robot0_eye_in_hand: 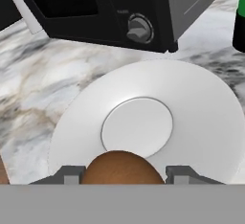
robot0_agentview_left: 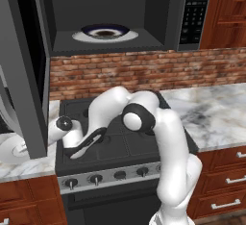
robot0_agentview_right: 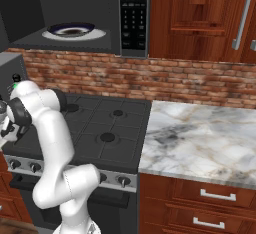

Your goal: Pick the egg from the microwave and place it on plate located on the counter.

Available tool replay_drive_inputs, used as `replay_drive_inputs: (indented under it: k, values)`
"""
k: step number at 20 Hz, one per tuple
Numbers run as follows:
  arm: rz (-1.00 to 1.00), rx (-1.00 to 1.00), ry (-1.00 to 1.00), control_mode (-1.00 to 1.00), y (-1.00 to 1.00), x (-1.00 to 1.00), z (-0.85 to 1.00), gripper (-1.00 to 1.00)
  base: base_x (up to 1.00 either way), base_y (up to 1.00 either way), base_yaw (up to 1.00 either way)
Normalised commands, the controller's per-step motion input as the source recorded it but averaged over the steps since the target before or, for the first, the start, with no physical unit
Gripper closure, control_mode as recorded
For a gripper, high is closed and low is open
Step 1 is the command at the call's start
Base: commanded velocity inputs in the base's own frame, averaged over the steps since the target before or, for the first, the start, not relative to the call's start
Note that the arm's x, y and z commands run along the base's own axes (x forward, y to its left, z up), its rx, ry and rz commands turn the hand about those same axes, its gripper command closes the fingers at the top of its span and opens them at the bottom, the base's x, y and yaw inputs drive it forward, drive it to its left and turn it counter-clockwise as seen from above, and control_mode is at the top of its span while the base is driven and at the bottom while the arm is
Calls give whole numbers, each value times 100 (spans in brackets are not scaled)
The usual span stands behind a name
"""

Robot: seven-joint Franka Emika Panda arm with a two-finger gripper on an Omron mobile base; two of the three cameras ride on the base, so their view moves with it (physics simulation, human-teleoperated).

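Two finger tips of the gripper (robot0_eye_in_hand: 119,176) pinch the egg (robot0_eye_in_hand: 119,168) between them, directly above the plate (robot0_eye_in_hand: 201,108) on the counter (robot0_eye_in_hand: 38,89), ready to set it down. Further right, the emptied microwave (robot0_agentview_left: 168,7) stands open.

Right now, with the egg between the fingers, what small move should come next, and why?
Probably lower the hand a little, then open. In the hand view the egg sits between the gripper fingertips, directly over the white plate on the marble counter, so a short descent should set it down gently.
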Motion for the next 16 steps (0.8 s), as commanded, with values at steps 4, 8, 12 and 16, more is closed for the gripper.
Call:
replay_drive_inputs:
  k: [4, 8, 12, 16]
  values:
    - [0, 0, 0, -100, 13, 31, 0, 100, 0, 0, 0]
    - [0, 0, 0, -100, 19, 26, 0, 100, 0, 0, 0]
    - [0, 0, 0, -100, 27, 16, 0, -100, 0, 0, 0]
    - [0, 0, 0, -100, 18, 8, 0, -100, 0, 0, 0]
